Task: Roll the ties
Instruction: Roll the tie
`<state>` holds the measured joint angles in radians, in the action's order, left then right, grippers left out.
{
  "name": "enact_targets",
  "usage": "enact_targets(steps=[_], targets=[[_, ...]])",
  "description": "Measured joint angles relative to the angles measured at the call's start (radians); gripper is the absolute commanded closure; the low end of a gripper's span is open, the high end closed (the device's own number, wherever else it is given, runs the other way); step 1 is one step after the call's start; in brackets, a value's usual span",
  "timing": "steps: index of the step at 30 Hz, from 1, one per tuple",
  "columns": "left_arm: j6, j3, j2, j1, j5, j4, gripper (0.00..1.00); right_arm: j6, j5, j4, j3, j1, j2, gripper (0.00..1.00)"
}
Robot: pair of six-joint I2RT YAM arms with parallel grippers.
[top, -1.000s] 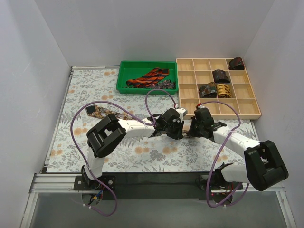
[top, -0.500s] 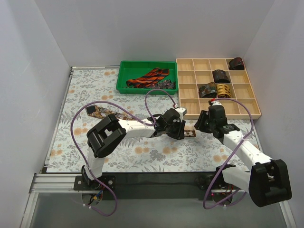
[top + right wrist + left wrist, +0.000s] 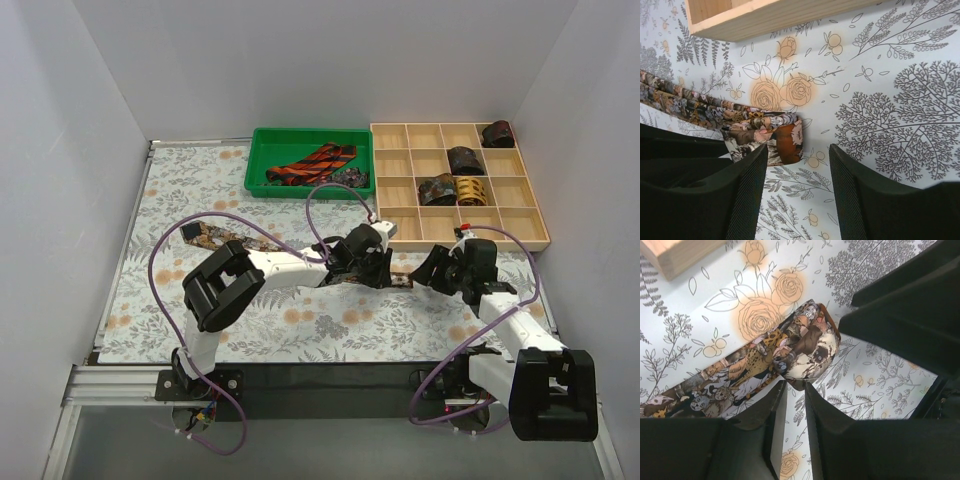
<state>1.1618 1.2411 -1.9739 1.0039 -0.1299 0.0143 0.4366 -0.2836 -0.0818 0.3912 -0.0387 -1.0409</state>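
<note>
- Right gripper [image 3: 434,270] has drawn back to the right. One second ago it sat tight against the left gripper [image 3: 388,272], which has kept its place.
- Right gripper: fingers wide apart, holding nothing, just short of the mottled tie [image 3: 765,140].
- Left gripper: fingers nearly closed with a thin gap, tips at the tie's folded end [image 3: 807,347]. Cannot tell whether they pinch it.
- Mottled tie lies stretched out across the floral covering [image 3: 160,300].
- Green bin [image 3: 258,160]: a red-black striped tie [image 3: 318,162], loose.
- Wooden tray [image 3: 545,238]: four coils, each in its own compartment, one of them the gold coil [image 3: 471,189].
</note>
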Motion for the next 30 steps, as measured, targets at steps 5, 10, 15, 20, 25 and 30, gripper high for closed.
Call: enact_targets(steps=[5, 10, 15, 20, 25, 30], targets=[[-0.01, 0.021, -0.002, 0.0, 0.013, -0.008, 0.83, 0.0, -0.09, 0.064, -0.049, 0.026, 0.0, 0.44], [-0.021, 0.039, -0.013, 0.0, 0.023, -0.016, 0.83, -0.005, -0.138, 0.112, -0.063, 0.054, -0.008, 0.43], [-0.026, 0.041, -0.04, -0.002, 0.03, -0.013, 0.83, -0.007, -0.15, 0.159, -0.083, 0.059, -0.022, 0.43], [-0.028, 0.041, -0.051, -0.002, 0.036, -0.013, 0.84, -0.013, -0.169, 0.179, -0.088, 0.059, -0.072, 0.44], [-0.028, 0.041, -0.051, -0.006, 0.037, -0.014, 0.84, -0.022, -0.2, 0.23, -0.089, 0.061, -0.111, 0.47], [-0.028, 0.041, -0.051, -0.009, 0.039, -0.014, 0.84, -0.023, -0.233, 0.278, -0.089, 0.064, -0.155, 0.5]])
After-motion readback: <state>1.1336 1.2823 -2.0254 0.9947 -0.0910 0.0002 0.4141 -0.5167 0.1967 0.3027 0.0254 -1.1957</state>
